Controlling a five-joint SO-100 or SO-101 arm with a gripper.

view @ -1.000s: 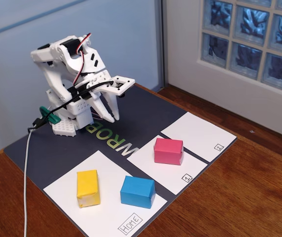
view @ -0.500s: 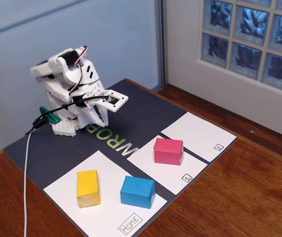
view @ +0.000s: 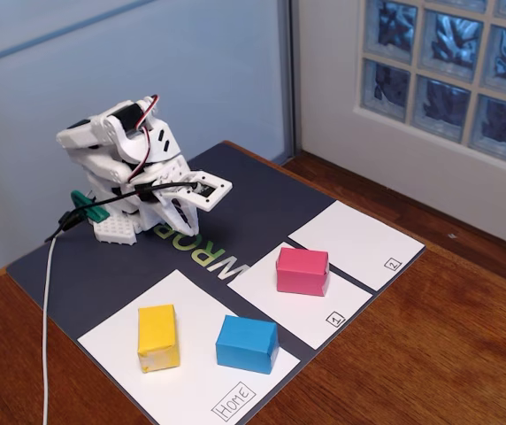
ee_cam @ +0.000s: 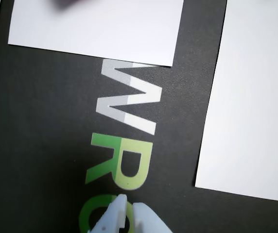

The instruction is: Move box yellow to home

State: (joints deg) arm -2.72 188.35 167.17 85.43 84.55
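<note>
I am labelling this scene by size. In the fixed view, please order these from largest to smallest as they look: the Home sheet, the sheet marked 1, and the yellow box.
1. Home sheet, largest.
2. Sheet marked 1, smaller.
3. Yellow box, smallest, lying on the Home sheet.

In the fixed view, the largest white sheet (view: 195,390) at lower centre carries a handwritten, boxed "Home" label (view: 233,400) at its near corner. The middle white panel (view: 271,297) is marked "1" (view: 333,320), the right panel (view: 355,239) "2" (view: 393,263). The dark mat (ee_cam: 42,145) in the wrist view shows large printed letters "WRO" (ee_cam: 122,145), white then green.
</note>
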